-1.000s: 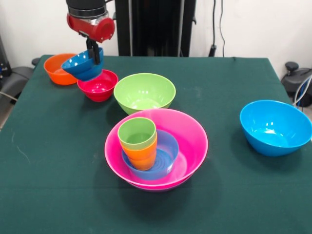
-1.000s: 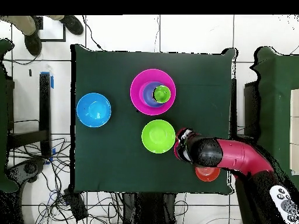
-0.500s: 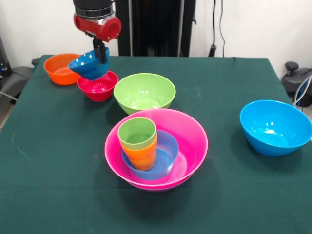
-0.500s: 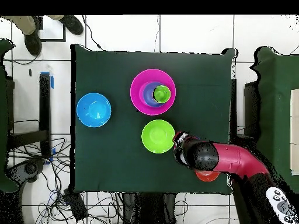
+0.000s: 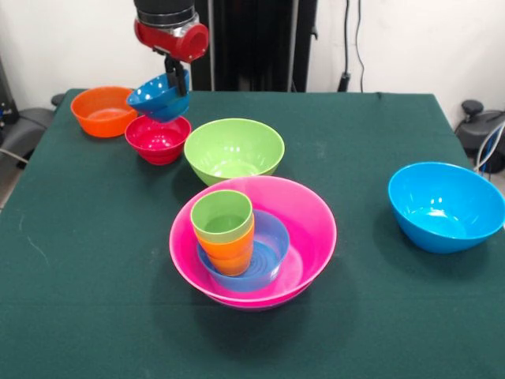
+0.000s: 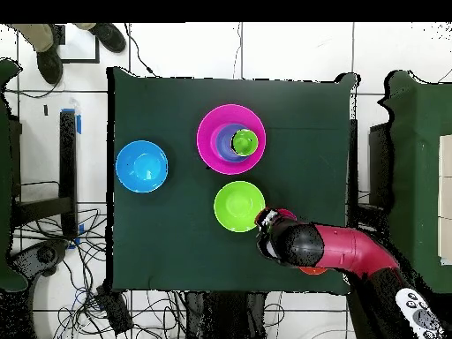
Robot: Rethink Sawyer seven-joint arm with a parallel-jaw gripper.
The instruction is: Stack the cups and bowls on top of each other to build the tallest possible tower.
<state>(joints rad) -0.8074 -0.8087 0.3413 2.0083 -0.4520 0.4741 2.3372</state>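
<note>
While nearest the camera the pink bowl (image 5: 252, 241) holds a light-blue bowl (image 5: 264, 253) and stacked cups (image 5: 225, 230), well apart from the tool | lime bowl (image 5: 234, 148) nearer, beside | red bowl (image 5: 158, 139) just below | tool (image 5: 178, 79) clamps dark-blue bowl (image 5: 158, 96) by its rim, tilted, off the desk (image 5: 363, 300) | orange bowl (image 5: 102, 110) off to the side.

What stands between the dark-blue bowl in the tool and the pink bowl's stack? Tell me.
The lime green bowl sits on the table between the lifted dark-blue bowl and the pink bowl; carried high, the path looks clear.
</note>
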